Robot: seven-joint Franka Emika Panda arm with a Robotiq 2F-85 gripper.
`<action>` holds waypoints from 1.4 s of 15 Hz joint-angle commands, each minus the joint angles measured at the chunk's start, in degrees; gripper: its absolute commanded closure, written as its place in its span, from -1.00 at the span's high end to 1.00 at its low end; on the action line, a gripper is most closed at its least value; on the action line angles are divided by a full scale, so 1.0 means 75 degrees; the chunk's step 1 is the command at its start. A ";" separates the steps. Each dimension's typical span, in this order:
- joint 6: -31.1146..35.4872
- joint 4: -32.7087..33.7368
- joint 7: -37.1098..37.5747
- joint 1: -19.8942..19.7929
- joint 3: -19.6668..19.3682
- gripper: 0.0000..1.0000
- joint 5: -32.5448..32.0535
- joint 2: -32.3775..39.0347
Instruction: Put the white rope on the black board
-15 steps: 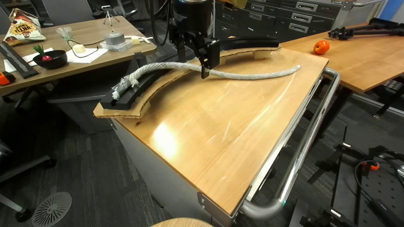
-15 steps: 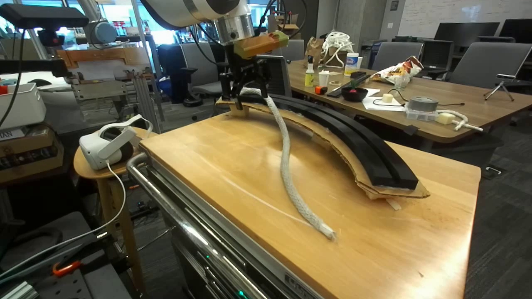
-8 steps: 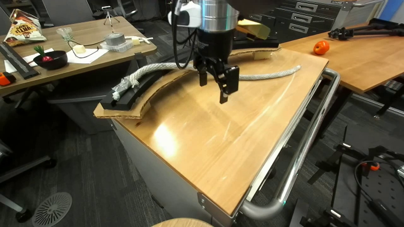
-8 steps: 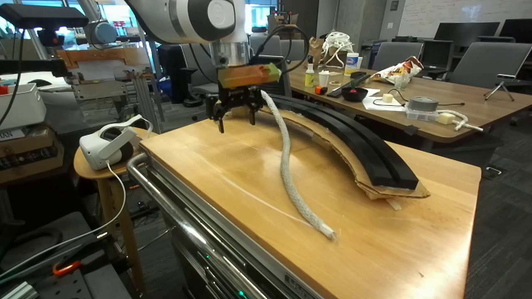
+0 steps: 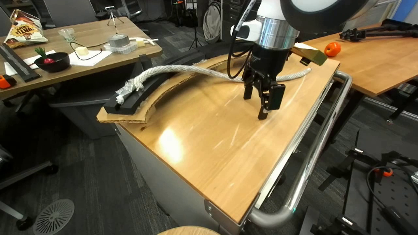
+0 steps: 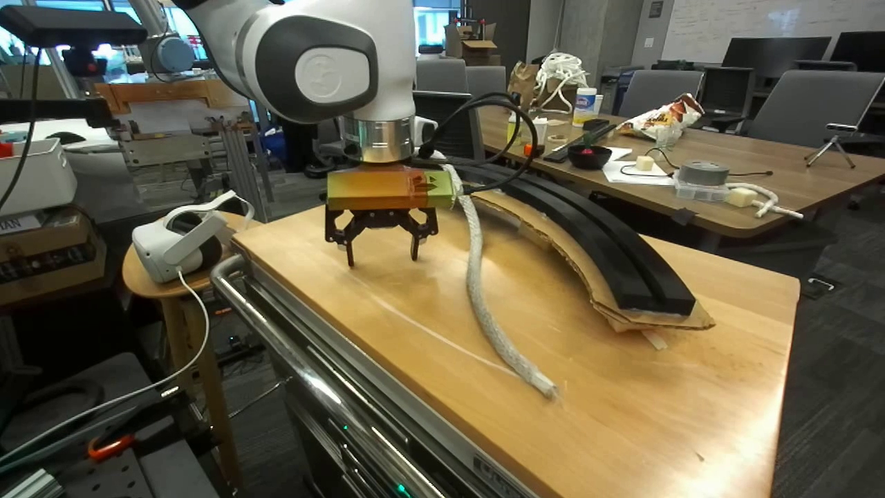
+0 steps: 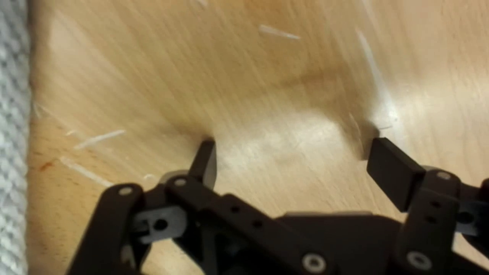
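One white rope [image 5: 196, 69] end on black board [image 5: 151, 87], in exterior view only.

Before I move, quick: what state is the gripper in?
Gripper: open, holding nothing; the white rope runs beside it, not between the jaws.

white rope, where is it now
In an exterior view, the white rope runs behind the gripper, its left end on the black board, its right end on the wooden tabletop.

Over by the edge of the bench [image 5: 209, 140] opposite the handle [image 5: 315, 153], the board [image 6: 588, 221] sits on cardboard [image 5: 166, 86]; the rope [image 5: 186, 68] (one end on the board) runs onto the bench
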 commanded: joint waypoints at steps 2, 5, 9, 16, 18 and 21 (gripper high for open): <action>-0.0476 0.0420 0.0328 0.0154 -0.0117 1.00 -0.0141 0.0025; -0.1050 0.0426 0.0170 -0.0034 -0.0332 1.00 -0.0134 -0.0555; -0.1340 0.0650 0.0649 -0.0192 -0.0905 1.00 -0.0566 -0.0757; -0.1309 0.1639 0.1740 -0.0198 -0.1098 1.00 -0.0661 0.0408; -0.1235 0.1816 0.2230 -0.0216 -0.1096 0.73 -0.0832 0.0633; -0.1236 0.1947 0.2948 -0.0216 -0.1114 0.22 -0.1282 0.0774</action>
